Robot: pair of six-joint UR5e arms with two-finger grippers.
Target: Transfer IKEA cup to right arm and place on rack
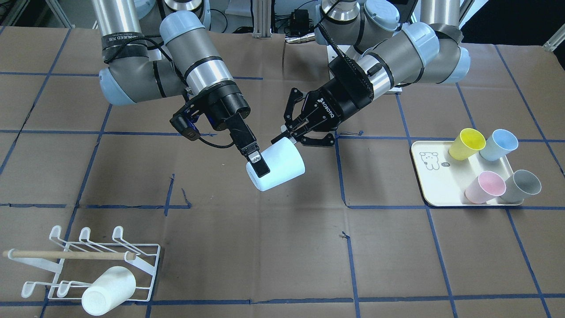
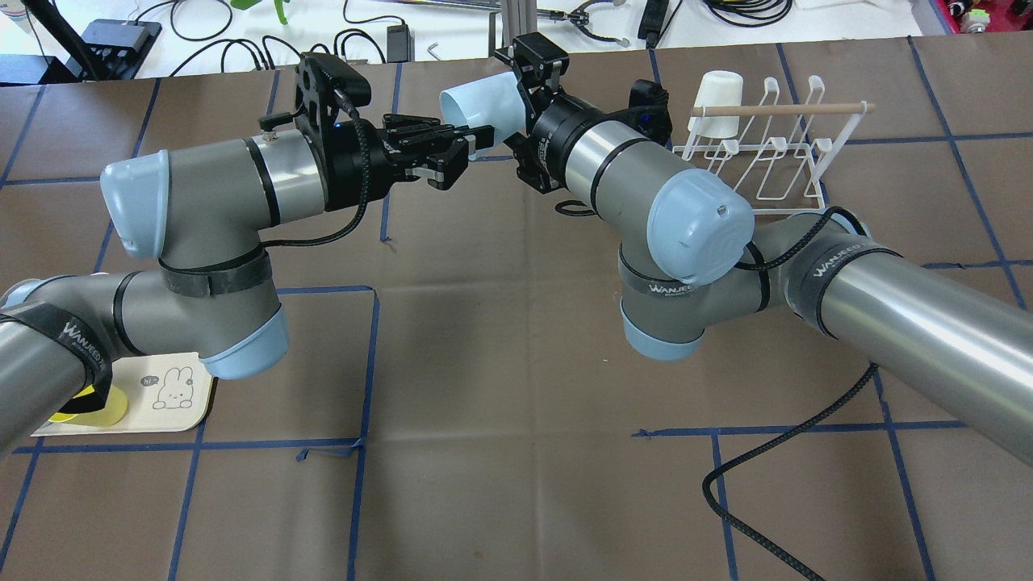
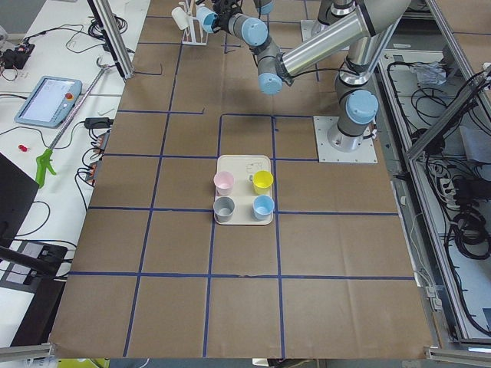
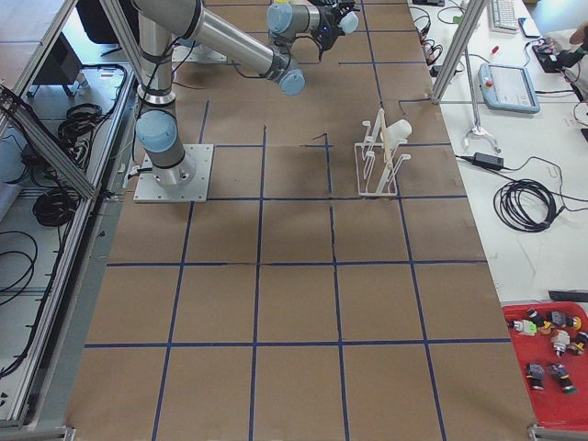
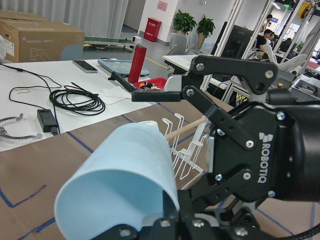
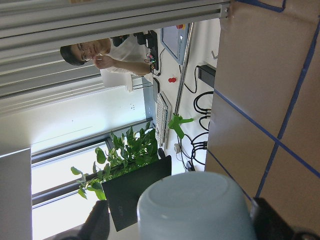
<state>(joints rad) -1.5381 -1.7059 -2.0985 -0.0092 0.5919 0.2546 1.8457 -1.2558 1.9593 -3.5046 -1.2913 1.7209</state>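
Observation:
The pale blue IKEA cup (image 1: 280,165) hangs tilted above mid-table between both arms. My left gripper (image 1: 284,138) is shut on its rim; the left wrist view looks into the cup's open mouth (image 5: 120,175). My right gripper (image 1: 260,170) is open and straddles the base end. One of its fingers (image 5: 160,90) stands a little off the wall. The right wrist view shows the cup's closed base (image 6: 195,210) with a dark finger on either side. The white wire rack (image 1: 145,256) with its wooden dowel stands near the table's far corner on my right and carries a white cup (image 1: 108,289).
A cream tray (image 1: 435,181) on my left side holds several cups: yellow (image 1: 467,143), blue (image 1: 499,145), pink (image 1: 485,186) and grey (image 1: 523,185). A loose black cable (image 2: 767,468) trails under my right arm. A person (image 6: 100,52) sits beyond the table.

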